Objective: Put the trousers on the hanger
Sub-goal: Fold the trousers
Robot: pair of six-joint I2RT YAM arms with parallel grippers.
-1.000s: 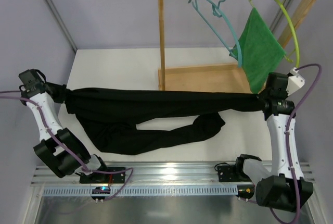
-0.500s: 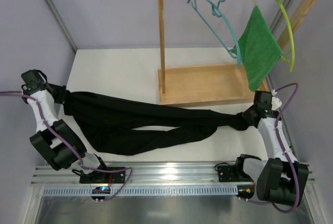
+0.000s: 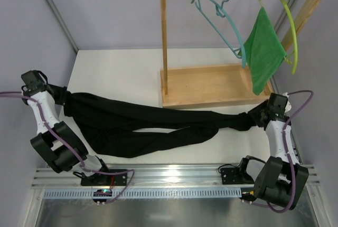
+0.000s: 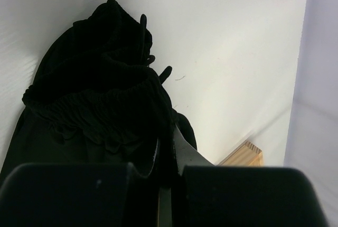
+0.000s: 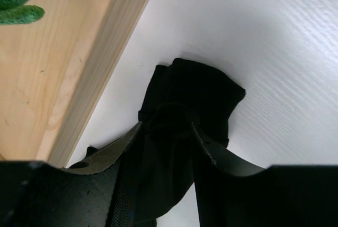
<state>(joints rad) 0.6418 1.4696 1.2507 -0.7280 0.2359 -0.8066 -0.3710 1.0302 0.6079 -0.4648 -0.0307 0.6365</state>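
The black trousers (image 3: 148, 124) lie stretched across the white table, waistband to the left and leg ends to the right. My left gripper (image 3: 59, 96) is shut on the bunched waistband (image 4: 95, 95), its fingers (image 4: 165, 142) pinched tight on the cloth. My right gripper (image 3: 262, 115) is low at the leg ends in front of the rack's right corner. Its jaws (image 5: 166, 126) stand apart, with the black leg fabric (image 5: 190, 95) lying loose between them on the table. The teal hanger (image 3: 224, 24) hangs by its hook from the wooden rail, bare.
The wooden rack has a flat base (image 3: 211, 87) behind the trousers, an upright post (image 3: 164, 42) and a top rail. A green cloth (image 3: 264, 47) hangs on a yellow-green hanger (image 3: 292, 26) to the right of the teal one. The base edge (image 5: 63, 53) runs close beside my right gripper.
My right arm came down and forward from beside the rack, bringing the leg ends onto the table. Its jaws have opened and the stretched trousers have gone slack. The left arm held still.
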